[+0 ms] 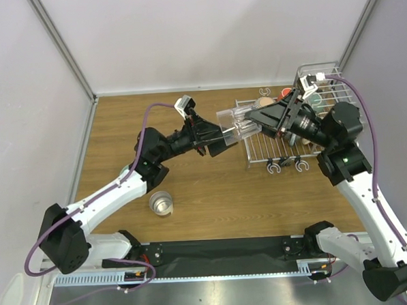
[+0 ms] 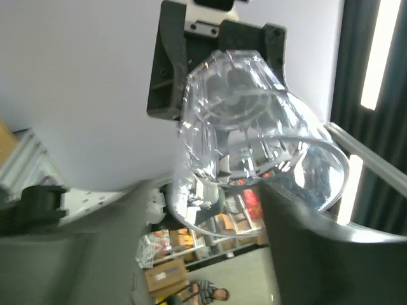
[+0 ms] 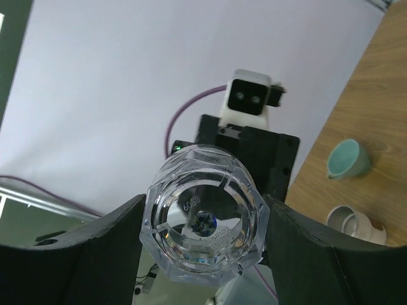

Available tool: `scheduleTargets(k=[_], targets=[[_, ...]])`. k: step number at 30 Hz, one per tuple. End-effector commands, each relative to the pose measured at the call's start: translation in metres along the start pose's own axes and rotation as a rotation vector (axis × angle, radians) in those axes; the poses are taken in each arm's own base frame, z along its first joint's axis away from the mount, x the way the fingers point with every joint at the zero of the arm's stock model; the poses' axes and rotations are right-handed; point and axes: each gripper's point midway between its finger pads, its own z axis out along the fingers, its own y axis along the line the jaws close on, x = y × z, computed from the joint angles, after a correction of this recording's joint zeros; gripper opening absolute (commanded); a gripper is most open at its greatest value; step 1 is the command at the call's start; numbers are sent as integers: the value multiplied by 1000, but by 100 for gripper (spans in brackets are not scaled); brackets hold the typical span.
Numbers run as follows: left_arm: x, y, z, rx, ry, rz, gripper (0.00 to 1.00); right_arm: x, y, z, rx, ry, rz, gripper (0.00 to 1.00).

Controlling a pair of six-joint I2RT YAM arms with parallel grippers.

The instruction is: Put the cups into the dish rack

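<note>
Hanging over the rack (image 1: 259,151), the glass (image 1: 236,125) is clasped by the right gripper (image 1: 252,127); the left gripper is opening to let it go. The steel cup (image 1: 161,203) is not yet loaded.

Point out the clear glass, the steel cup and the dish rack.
clear glass (image 3: 202,222): right wrist view, centre of its faceted base.
steel cup (image 1: 161,204): top view, its open mouth.
dish rack (image 1: 259,151): top view, bare grid of the flat tray.
</note>
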Motion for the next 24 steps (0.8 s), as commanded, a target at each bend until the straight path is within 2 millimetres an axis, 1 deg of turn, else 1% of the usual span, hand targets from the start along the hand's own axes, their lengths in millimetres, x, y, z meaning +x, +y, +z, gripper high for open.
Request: scheduleTargets(k=[1,2,3,4,5,6,7,8,9,10,11,12,13,14,15,16,17,18,19,20,21,22,23,24], targets=[[4,4,-15,-92,0,74,81,-8,-6,1,61,-16,-52,0],[1,-2,-21,-79,-14,137,87,-11,-13,2,89,-25,-71,0],[-1,22,-32,-194,-26,101,91,-15,-19,1,121,-37,-89,0],[-6,24,-49,-229,-64,129,96,-18,-27,0,159,-49,-100,0],[-9,33,-61,-277,-81,163,99,-21,-44,-2,228,-47,-138,0],[-8,55,-79,-385,-101,117,100,-31,-55,-4,290,-89,-159,0],[-17,57,-98,-434,-170,133,100,-35,-67,-5,339,-98,-184,0],[-19,63,-112,-484,-190,166,100,-44,-88,-8,434,-121,-230,0],[-17,79,-129,-580,-212,128,100,-49,-99,-11,485,-134,-257,0],[-27,79,-140,-623,-271,153,100,-54,-111,-13,537,-145,-277,0],[-27,78,-150,-660,-284,206,100,-66,-126,-19,618,-191,-306,0],[-23,85,-161,-728,-288,191,100,-73,-142,-22,685,-195,-355,0],[-25,77,-163,-744,-296,221,99,-80,-154,-24,738,-211,-374,0],[-29,79,-169,-786,-308,254,100,-85,-164,-30,799,-224,-393,0],[-25,84,-176,-836,-302,238,99,-101,-176,-38,889,-278,-427,0],[-28,75,-176,-840,-311,265,100,-105,-193,-40,958,-268,-452,0],[-31,74,-180,-866,-319,296,99,-114,-205,-48,1034,-297,-472,0],[-29,76,-186,-907,-319,289,99,-119,-213,-49,1066,-302,-493,0],[-31,67,-187,-915,-332,315,99,-120,-231,-50,1122,-272,-520,0],[-36,68,-195,-959,-350,342,99,-125,-238,-54,1166,-288,-543,0],[-32,72,-203,-1010,-345,325,99,-126,-245,-54,1189,-280,-559,0],[-33,66,-206,-1025,-355,339,99,-126,-260,-54,1226,-263,-568,0],[-34,67,-211,-1057,-360,350,99,-128,-266,-55,1258,-259,-599,0],[-33,70,-222,-1115,-373,341,98,-127,-274,-56,1281,-244,-609,0]])
